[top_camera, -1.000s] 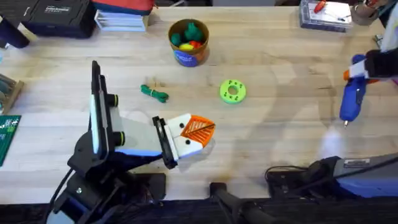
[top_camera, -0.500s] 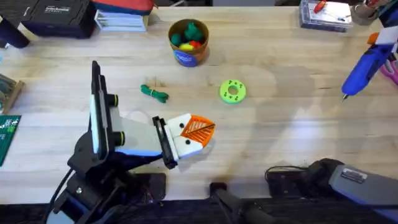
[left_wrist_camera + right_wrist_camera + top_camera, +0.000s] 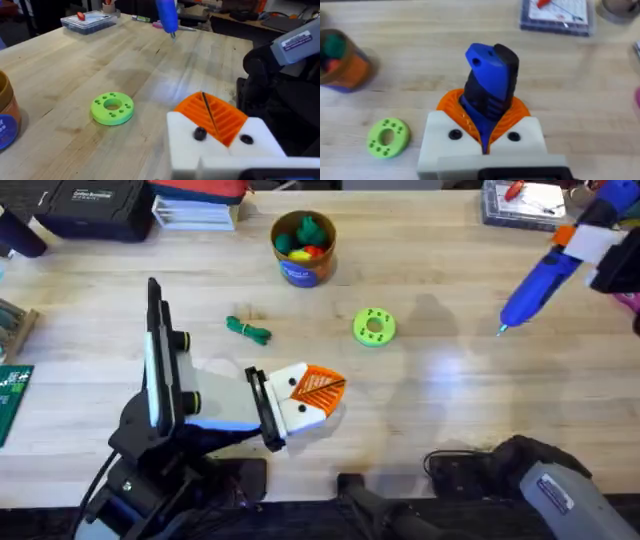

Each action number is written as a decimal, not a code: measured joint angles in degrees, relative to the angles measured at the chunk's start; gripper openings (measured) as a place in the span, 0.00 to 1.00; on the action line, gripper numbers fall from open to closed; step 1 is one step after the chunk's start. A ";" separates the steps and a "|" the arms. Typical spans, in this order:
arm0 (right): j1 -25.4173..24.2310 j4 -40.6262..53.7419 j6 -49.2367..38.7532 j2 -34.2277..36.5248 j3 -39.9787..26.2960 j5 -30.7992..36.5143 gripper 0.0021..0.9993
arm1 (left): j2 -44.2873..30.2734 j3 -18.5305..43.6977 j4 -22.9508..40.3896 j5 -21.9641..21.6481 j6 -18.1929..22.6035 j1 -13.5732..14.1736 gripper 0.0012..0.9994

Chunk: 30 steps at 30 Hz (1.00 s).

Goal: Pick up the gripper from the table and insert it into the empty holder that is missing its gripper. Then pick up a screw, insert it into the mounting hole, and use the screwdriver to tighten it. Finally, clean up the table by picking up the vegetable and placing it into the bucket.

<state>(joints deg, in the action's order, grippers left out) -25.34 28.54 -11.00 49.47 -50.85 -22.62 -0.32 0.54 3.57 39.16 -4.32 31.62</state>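
Note:
My right gripper (image 3: 592, 242) is shut on the blue screwdriver (image 3: 540, 280) high over the table's far right. The tool tilts, with its metal bit pointing down and left. The right wrist view shows the screwdriver (image 3: 487, 75) clamped between orange pads (image 3: 451, 102). My left gripper (image 3: 335, 386) is shut near the table's front middle. Its white blocks with orange ribbed tips (image 3: 207, 107) sit together, each showing a black screw head (image 3: 200, 133). The green vegetable (image 3: 248, 329) lies on the table behind it. The blue bucket (image 3: 303, 248) stands at the back with toy produce inside.
A lime-green disc with holes (image 3: 375, 327) lies between the two grippers. A clear box (image 3: 523, 202) sits at the back right, a black case (image 3: 90, 205) and stacked items at the back left. A green board (image 3: 12, 395) lies at the left edge.
The right arm has lifted the screwdriver away from the table's right side and swung it left, tilting it. The left arm has not moved.

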 joint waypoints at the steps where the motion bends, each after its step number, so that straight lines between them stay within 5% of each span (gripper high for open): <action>1: 1.55 -1.15 0.79 -1.53 0.87 -0.19 0.03 | 0.00 0.00 0.00 0.00 0.00 0.00 0.01; 8: 13.58 -7.77 6.55 -8.13 3.55 -1.48 0.03 | 0.00 0.00 0.00 0.00 0.00 0.00 0.01; 17: 29.27 -10.98 12.18 -6.94 3.78 -2.13 0.03 | 0.00 0.00 0.00 0.00 0.00 0.00 0.01; 30: 36.99 -14.51 15.55 -6.09 5.94 -2.28 0.03 | 0.00 0.00 0.00 0.00 0.00 0.00 0.01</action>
<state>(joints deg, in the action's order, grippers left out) 11.65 14.03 4.54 43.38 -44.90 -24.91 -0.32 0.54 3.57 39.16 -4.32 31.62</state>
